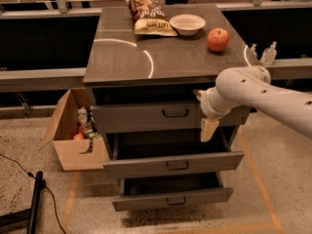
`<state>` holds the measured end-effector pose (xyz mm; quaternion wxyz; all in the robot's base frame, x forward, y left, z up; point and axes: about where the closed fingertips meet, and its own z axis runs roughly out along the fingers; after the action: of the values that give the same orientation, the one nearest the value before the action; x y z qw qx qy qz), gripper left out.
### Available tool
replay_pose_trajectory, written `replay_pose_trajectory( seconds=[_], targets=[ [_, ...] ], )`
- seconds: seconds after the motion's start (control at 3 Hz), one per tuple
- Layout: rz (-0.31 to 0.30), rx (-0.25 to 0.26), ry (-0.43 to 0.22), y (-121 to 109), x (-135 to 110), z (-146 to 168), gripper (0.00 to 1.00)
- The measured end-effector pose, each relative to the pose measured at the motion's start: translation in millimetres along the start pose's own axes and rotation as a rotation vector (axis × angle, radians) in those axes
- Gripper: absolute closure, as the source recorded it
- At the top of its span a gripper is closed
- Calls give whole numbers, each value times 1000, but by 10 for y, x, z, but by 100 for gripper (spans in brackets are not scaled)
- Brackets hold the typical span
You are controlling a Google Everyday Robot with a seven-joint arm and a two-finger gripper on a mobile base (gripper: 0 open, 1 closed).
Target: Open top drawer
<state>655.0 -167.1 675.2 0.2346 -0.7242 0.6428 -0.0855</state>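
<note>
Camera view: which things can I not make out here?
Top drawer: its right end is hidden behind the hand, right of the handle.
Drawer insides: too dark.
Box contents: too small to name.
Arm: cut off by the right edge.

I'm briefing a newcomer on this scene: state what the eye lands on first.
The white arm coming in from the right stands out most, its gripper in front of the top drawer, right of its handle. Below, the two lower drawers stand pulled out. On the cabinet top sit a red apple, a white bowl and a chip bag.
</note>
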Motion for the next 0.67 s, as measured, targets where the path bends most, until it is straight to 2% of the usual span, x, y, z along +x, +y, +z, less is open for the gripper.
replay_pose_trajectory(
  seconds=[0.33, 0.67],
  targets=[
    [0, 1, 15, -54, 23, 85, 0],
    [-4, -3, 22, -92, 35, 145, 18]
  ],
)
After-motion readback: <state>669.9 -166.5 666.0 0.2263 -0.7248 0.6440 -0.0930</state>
